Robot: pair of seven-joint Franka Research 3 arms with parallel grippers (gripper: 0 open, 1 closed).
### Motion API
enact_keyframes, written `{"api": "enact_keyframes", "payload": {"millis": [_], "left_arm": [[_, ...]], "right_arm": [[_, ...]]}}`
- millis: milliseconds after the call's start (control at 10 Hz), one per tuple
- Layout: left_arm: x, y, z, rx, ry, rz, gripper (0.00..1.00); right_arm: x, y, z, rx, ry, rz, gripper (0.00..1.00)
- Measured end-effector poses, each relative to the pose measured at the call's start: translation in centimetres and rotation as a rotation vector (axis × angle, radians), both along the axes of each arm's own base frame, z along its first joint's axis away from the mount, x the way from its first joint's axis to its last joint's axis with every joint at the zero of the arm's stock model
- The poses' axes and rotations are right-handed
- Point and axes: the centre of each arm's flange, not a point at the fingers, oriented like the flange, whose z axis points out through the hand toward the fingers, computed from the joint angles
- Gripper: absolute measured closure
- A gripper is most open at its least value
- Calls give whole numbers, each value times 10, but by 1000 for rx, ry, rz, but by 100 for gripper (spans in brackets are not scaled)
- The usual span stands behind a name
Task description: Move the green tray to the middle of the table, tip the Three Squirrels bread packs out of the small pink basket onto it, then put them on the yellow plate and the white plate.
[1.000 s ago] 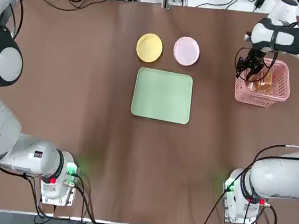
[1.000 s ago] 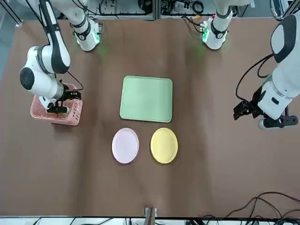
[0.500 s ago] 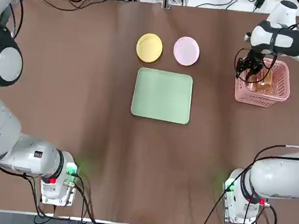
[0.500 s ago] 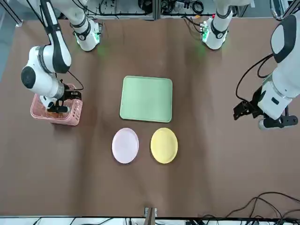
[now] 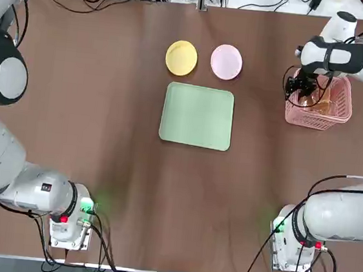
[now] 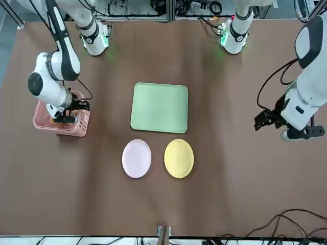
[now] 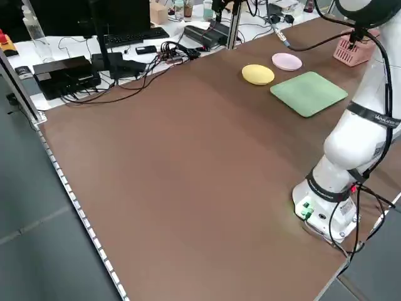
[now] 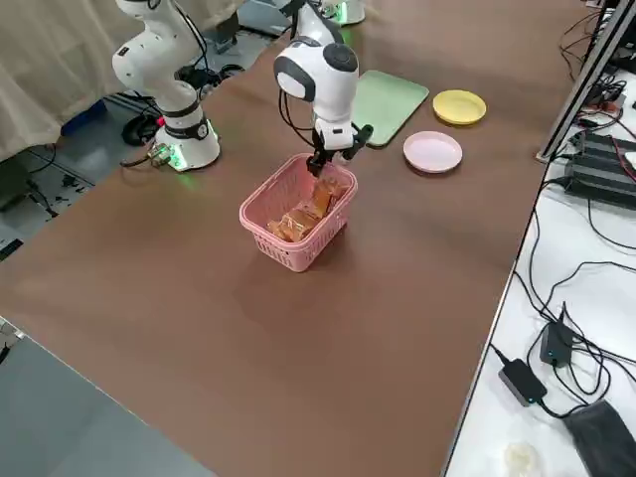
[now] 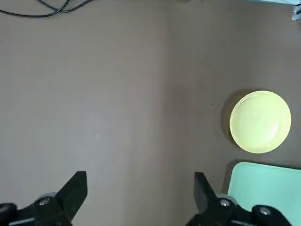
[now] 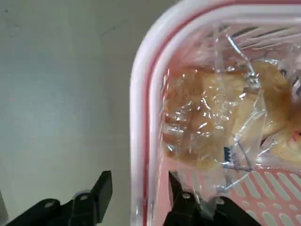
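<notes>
The small pink basket (image 5: 335, 112) stands at the table's right edge with several bread packs (image 8: 298, 219) inside. My right gripper (image 5: 301, 87) is at the basket's rim on the side facing the tray. Its jaws are open and straddle the rim (image 10: 141, 94), one finger outside and one inside beside a bread pack (image 10: 211, 132). The green tray (image 5: 197, 116) lies at the table's middle. Just beyond it sit the yellow plate (image 5: 181, 57) and the white plate (image 5: 226, 61). My left gripper (image 6: 263, 122) hangs open and empty above the table's left side.
Cables and electronics (image 7: 125, 56) line the far edge of the table, behind the plates. The arm bases (image 5: 69, 218) stand at the near edge. Bare brown tabletop surrounds the tray on the left and front.
The right gripper has shifted slightly at the basket's rim and its fingers have drawn closer together around it. The left arm, tray and plates have not moved.
</notes>
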Motion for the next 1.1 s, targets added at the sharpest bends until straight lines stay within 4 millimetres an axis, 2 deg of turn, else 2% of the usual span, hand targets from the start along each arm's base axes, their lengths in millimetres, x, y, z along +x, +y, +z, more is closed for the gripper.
{"api": "enact_keyframes", "payload": {"millis": [100, 200, 300, 400, 500, 800, 900, 1100], "left_arm": [[0, 0, 0, 0, 0, -1, 0], [0, -1, 0, 0, -1, -2, 0], [0, -2, 1, -1, -3, -4, 0], [0, -3, 1, -1, -4, -5, 0], [0, -4, 2, -1, -4, -6, 0], [0, -6, 2, -1, -5, -10, 0], [-1, -9, 1, -2, -4, -15, 0], [-1, -15, 0, -4, -2, -25, 0]], "right_arm": [[0, -2, -2, 0, -1, -3, 46], [1, -4, -1, -1, -9, -8, 54], [2, -7, -1, -1, -16, -14, 73], [3, -8, 0, -3, -20, -15, 87], [3, -9, 0, -4, -23, -17, 93], [4, -10, 4, -4, -30, -18, 93], [6, -9, 10, -3, -42, -17, 93], [12, -6, 40, -1, -73, -9, 93]]}}
